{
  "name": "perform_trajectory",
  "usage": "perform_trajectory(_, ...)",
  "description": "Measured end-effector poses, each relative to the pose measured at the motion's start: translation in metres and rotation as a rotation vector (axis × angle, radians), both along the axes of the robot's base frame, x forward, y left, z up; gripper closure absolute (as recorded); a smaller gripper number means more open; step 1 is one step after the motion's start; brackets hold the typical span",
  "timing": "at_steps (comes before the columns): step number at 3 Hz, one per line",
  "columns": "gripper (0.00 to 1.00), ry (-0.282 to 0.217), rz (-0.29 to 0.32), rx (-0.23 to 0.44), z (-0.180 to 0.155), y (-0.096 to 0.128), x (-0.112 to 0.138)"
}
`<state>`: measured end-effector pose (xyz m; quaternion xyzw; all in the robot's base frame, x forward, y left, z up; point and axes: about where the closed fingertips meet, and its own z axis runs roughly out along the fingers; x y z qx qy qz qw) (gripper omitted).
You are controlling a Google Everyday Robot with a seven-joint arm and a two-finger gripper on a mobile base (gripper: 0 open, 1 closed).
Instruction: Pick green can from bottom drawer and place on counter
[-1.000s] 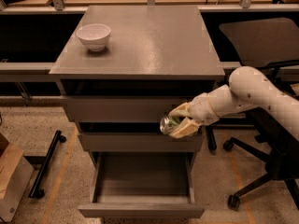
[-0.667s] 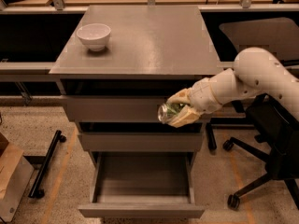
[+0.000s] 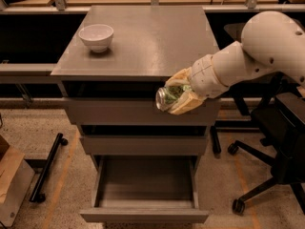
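Observation:
My gripper (image 3: 175, 95) is shut on the green can (image 3: 168, 95) and holds it on its side in the air, its shiny end facing left. It hangs in front of the top drawer, just below the counter's (image 3: 152, 37) front edge, towards the right. The white arm comes in from the upper right. The bottom drawer (image 3: 145, 187) stands pulled open below, and its grey inside shows nothing in it.
A white bowl (image 3: 96, 36) stands on the counter's back left. The two upper drawers (image 3: 138, 128) are nearly shut. A black office chair (image 3: 271, 151) stands to the right, a black wheeled bar (image 3: 46, 168) and a cardboard box (image 3: 12, 180) to the left.
The gripper has risen with the can, from level with the middle drawer to just under the counter's front edge. The arm has lifted with it.

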<state>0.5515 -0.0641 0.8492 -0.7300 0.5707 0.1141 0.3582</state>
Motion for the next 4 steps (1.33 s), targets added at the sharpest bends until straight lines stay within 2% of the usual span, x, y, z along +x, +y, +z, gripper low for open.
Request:
perform_trajectory(1, 1.0, 0.027, -0.014, -0.059, -0.013, 0.006, -0.006)
perform_trajectory(2, 1.0, -0.062, -0.028, -0.141, 0.007, 0.01, 0.013)
perform_trajectory(3, 1.0, -0.181, -0.03, -0.212, 0.042, 0.003, 0.042)
perform_trajectory(4, 1.0, -0.324, -0.018, -0.2, 0.075, -0.007, 0.082)
